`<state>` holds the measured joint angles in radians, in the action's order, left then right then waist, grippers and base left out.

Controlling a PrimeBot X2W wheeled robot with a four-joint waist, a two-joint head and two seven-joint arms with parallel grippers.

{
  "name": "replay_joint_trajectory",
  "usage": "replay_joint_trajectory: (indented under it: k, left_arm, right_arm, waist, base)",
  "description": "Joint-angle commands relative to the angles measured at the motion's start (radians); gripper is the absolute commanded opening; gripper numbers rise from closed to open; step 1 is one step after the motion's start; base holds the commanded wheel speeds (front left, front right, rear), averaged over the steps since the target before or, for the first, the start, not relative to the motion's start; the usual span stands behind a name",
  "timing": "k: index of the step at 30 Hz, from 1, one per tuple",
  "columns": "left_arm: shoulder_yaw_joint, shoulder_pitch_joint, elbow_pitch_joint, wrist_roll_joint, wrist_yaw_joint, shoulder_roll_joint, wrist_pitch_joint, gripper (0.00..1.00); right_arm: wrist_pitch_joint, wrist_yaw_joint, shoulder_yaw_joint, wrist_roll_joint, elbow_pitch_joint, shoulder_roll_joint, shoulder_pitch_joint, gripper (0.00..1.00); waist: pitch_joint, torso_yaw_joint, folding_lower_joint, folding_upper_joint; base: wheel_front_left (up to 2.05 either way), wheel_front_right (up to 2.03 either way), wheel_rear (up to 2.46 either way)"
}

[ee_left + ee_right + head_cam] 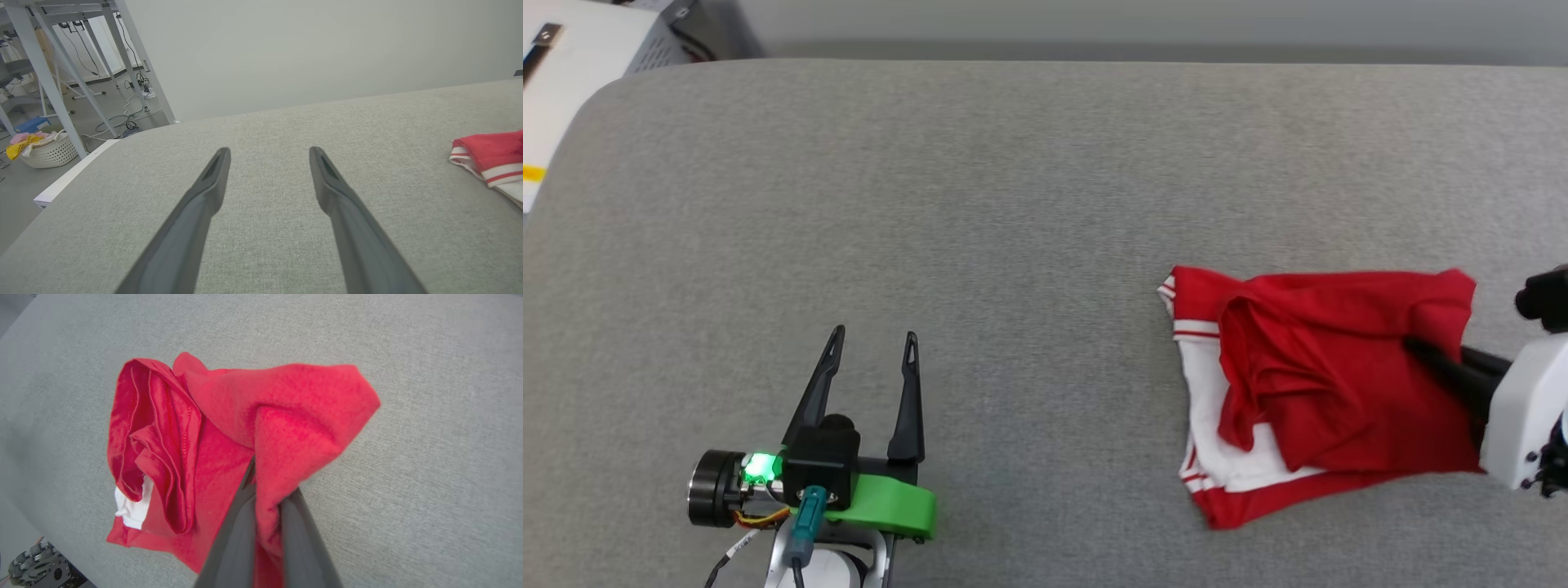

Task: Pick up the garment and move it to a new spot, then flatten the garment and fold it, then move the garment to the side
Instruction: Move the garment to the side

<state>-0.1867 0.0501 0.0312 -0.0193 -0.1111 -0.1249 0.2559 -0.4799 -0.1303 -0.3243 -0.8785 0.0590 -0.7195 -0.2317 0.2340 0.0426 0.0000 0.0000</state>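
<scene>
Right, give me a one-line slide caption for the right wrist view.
The right hand pinches a raised fold of the crumpled red shirt on the grey cloth-covered table.

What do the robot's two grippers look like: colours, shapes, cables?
The left gripper has two long dark tapering fingers, a black block, a bright green bracket, a glowing green light and a teal plug with a cable. The right gripper has dark fingers on a white housing.
</scene>
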Motion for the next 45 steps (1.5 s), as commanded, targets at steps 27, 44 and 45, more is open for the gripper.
replay_joint_trajectory:
  k: [27, 44, 45]
  left_arm:
    - [0.008, 0.134, -0.12, 0.03, -0.001, -0.072, 0.006, 1.0]
    - [-0.001, 0.159, -0.153, 0.029, -0.027, -0.094, 0.006, 1.0]
    - [-0.002, 0.156, -0.152, 0.028, -0.028, -0.094, 0.006, 1.0]
  right_arm:
    - [0.033, 0.0, 0.286, 0.248, -0.416, -0.212, -0.275, 0.0]
    - [0.141, 0.0, 0.377, 0.456, -0.728, -0.155, -0.479, 1.0]
    - [0.15, 0.0, 0.378, 0.462, -0.737, -0.154, -0.48, 1.0]
  waist:
    - [0.289, -0.111, 0.0, 0.0]
    - [0.327, -0.084, 0.0, 0.0]
    - [0.317, -0.084, 0.0, 0.0]
  base:
    - [0.0, 0.0, 0.0]
    - [0.0, 0.0, 0.0]
    - [0.0, 0.0, 0.0]
